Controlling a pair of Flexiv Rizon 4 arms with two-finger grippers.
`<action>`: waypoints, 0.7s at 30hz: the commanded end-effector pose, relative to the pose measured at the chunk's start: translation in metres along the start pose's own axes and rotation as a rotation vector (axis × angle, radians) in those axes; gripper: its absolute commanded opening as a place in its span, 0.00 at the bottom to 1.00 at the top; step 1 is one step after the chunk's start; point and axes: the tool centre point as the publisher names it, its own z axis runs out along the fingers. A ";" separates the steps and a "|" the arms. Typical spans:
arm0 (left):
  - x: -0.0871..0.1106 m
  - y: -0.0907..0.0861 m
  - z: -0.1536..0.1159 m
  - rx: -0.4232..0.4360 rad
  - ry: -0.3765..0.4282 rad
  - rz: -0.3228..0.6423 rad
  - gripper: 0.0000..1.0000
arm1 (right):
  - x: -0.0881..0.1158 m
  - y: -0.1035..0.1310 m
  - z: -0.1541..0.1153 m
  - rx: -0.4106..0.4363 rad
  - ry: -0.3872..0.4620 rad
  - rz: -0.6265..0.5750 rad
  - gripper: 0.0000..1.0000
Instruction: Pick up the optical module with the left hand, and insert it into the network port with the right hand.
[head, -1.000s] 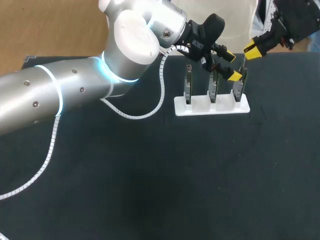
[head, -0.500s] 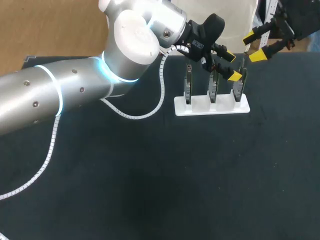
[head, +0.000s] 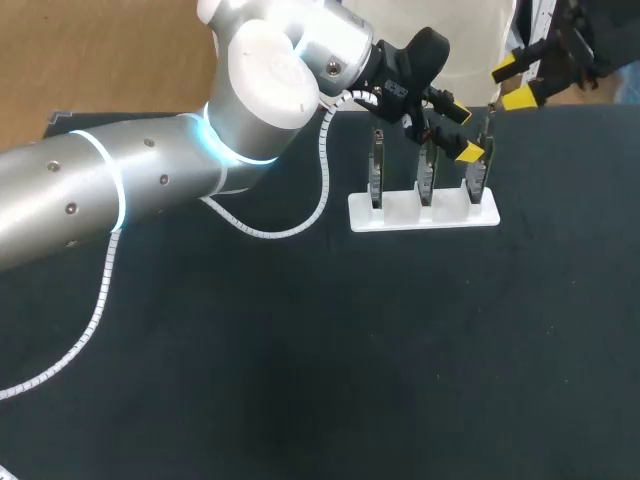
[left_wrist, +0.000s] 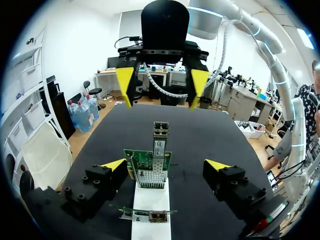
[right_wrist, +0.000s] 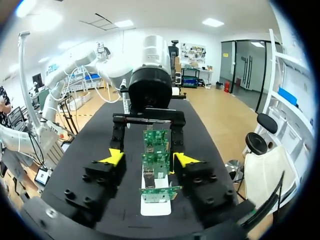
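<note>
The optical module (left_wrist: 160, 136) stands upright on the right-hand board (head: 478, 178) of the white stand (head: 424, 215), far right on the table (head: 300, 360). The left gripper (head: 462, 131) hovers over the boards, fingers wide apart and touching nothing. The right gripper (head: 512, 84) hangs farther right, fingers also apart.

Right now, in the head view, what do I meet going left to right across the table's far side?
In order: left arm → first board → second board → third board → right fingers. The left fingers and the stand overlap the boards, so they are left out.
</note>
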 end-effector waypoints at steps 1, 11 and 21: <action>-0.002 0.002 0.000 0.002 0.008 -0.003 1.00 | -0.001 -0.004 0.003 0.005 -0.006 -0.008 0.00; -0.002 0.002 0.000 0.002 0.008 -0.003 1.00 | -0.002 -0.010 0.009 0.002 -0.006 -0.010 0.00; -0.002 0.002 0.000 0.002 0.008 -0.003 1.00 | 0.002 -0.007 0.011 -0.004 0.004 0.000 0.00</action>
